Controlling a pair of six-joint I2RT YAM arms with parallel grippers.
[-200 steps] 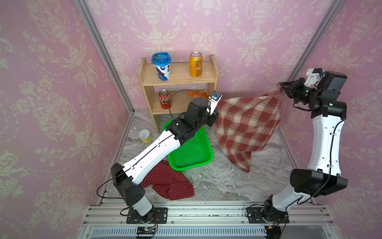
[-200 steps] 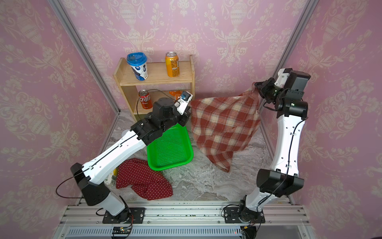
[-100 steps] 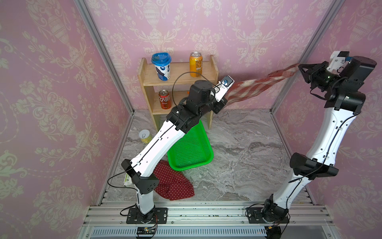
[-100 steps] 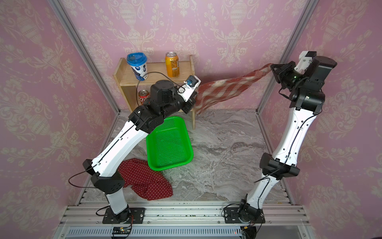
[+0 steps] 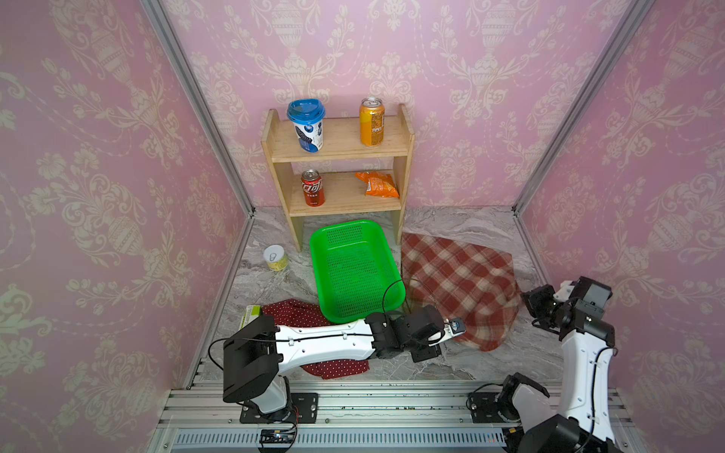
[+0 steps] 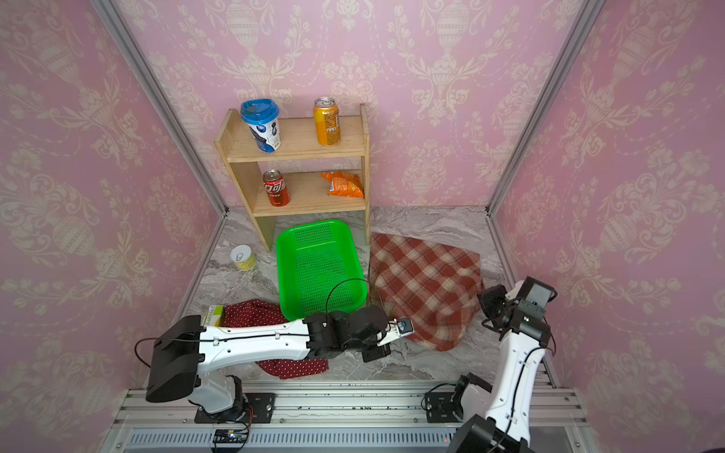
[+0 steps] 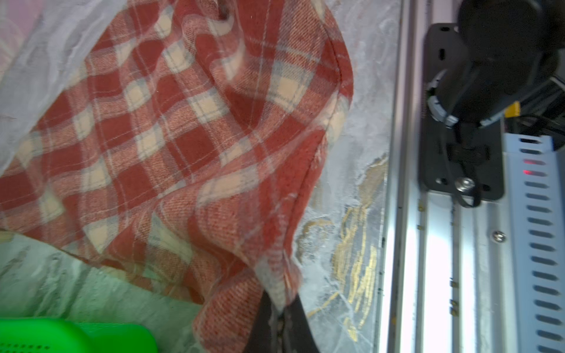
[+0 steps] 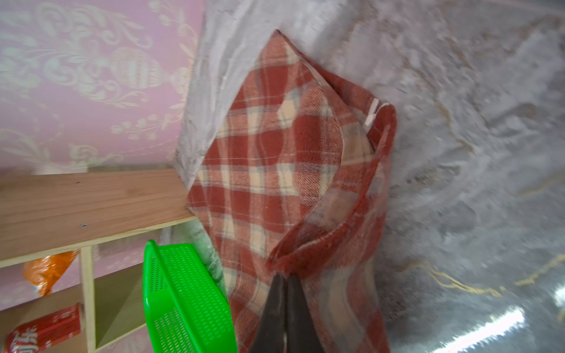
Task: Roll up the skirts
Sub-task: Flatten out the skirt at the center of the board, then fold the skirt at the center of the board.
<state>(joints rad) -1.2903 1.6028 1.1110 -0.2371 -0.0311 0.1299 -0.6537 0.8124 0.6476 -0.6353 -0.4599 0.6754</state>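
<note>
where you can read print: red can [image 5: 312,188] on the wooden shelf [image 5: 341,147], white characters.
plaid skirt [image 5: 459,286]: thick woven cloth, spread on the marbled floor [image 5: 451,223] beside the green perforated basket [image 5: 355,270].
dotted skirt [image 5: 337,369]: crumpled under the left arm [image 5: 325,341].
left gripper [image 7: 280,311]: pinched tight on the plaid hem.
right gripper [image 8: 284,279]: pinched on its red edge.

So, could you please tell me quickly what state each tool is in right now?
Left tool: shut on the plaid skirt.
Right tool: shut on the plaid skirt too.
</note>
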